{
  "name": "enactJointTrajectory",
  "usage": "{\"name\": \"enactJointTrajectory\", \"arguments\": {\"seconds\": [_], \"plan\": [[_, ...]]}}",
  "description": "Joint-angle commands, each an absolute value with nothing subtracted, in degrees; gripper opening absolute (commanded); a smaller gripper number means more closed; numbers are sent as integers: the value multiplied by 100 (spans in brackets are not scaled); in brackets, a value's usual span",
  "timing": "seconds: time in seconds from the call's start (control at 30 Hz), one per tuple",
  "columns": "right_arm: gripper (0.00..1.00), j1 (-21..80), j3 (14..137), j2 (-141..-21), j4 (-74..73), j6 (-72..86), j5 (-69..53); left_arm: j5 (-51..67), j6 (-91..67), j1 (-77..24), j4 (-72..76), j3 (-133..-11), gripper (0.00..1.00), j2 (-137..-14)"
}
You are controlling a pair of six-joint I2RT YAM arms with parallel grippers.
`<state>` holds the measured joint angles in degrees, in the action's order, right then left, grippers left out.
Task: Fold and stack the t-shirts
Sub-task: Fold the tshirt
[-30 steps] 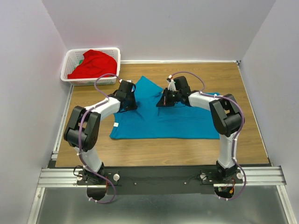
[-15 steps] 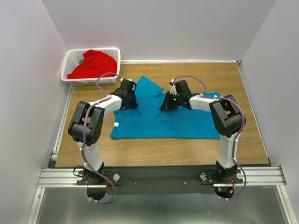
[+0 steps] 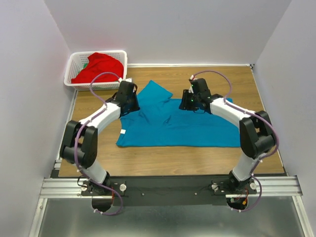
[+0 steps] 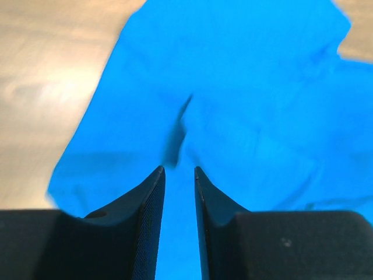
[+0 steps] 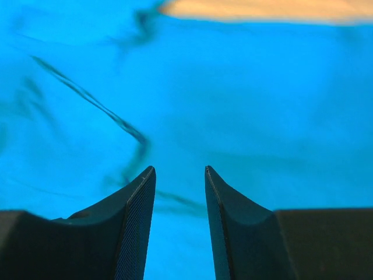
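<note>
The task looks to be at an early stage. The teal shirt [image 3: 173,127] lies on the counter [image 3: 197,159] between the 2 arms. Its near edge is quite straight, but the far left part rises in a pointed flap and there are creases in the middle. I see it is already folded in half lengthwise.

The red shirt [image 3: 98,66] is bunched in the basket [image 3: 70,72] at the far left corner, so it seems not handled yet, and no stack exists.

The left fingers [image 3: 130,103] are over the far left part of the teal shirt. They stand a little apart, with no cloth between them. The right fingers [image 3: 189,102] are over the far middle part, wider apart and also holding nothing.

What is left, I judge, is almost all: folding the teal shirt further, taking out and folding the red one, then stacking the 2.
</note>
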<state>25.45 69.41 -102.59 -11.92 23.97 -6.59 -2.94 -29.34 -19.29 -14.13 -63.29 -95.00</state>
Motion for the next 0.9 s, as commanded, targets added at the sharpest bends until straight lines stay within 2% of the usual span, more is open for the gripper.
{"name": "enactJointTrajectory", "arguments": {"seconds": [0.0, 0.37, 0.5, 0.7, 0.87], "plan": [[47, 2514, 6444, -9783, -2433, 2311, 299, -545, -2769, -1951, -2020, -5767, 35, -8957], [52, 2522, 5204, -8772, -3770, 2786, 544, -448, -2883, -2496, -3076, -4694, 36, -8270], [57, 2522, 4878, -8771, -3963, 2865, 624, -343, -2953, -2531, -3296, -4439, 36, -8358], [58, 2522, 4395, -8895, -4201, 3049, 413, -26, -2962, -2549, -3436, -4201, 37, -8358], [64, 2522, 4544, -8842, -4789, 3155, 395, 465, -3049, -2558, -3717, -4236, 37, -8218]]}}
